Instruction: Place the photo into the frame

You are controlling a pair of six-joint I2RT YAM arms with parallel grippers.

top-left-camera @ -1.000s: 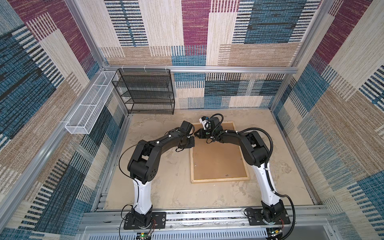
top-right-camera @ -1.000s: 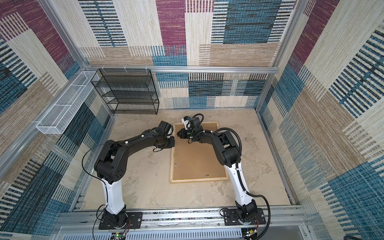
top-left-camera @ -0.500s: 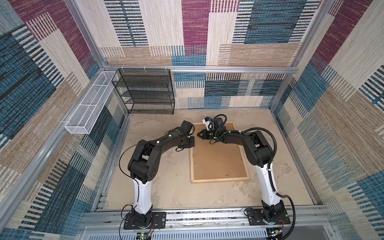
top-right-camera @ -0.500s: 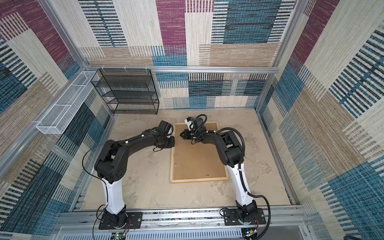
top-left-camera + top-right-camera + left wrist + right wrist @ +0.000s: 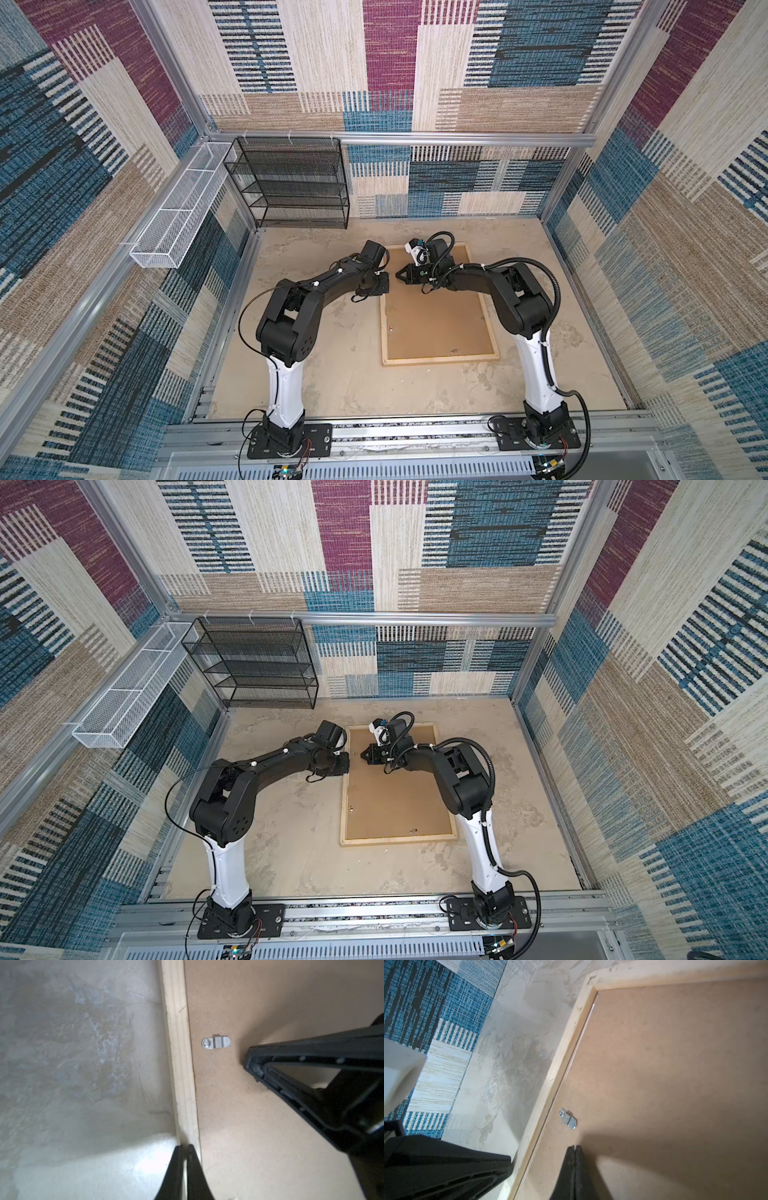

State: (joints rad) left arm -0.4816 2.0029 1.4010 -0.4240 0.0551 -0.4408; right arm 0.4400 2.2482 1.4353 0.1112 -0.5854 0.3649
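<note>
Pale wooden rectangular picture frame (image 5: 440, 360) lies face down on the mottled beige table (image 5: 345, 374), a brown fibreboard backing sheet (image 5: 436, 320) seated within its bars. The photo is out of view, probably beneath the backing. The left fingers (image 5: 176, 1167), clenched and empty, hover over the frame's left bar; the right fingers (image 5: 569, 1167), likewise clenched and empty, hang over the backing near a small silver metal turn clip (image 5: 216, 1042), which lies clear of the bar. Steady the bar with your left tips, then nudge the clip's free end sideways with your right tips, low and slow, so the backing does not lift
</note>
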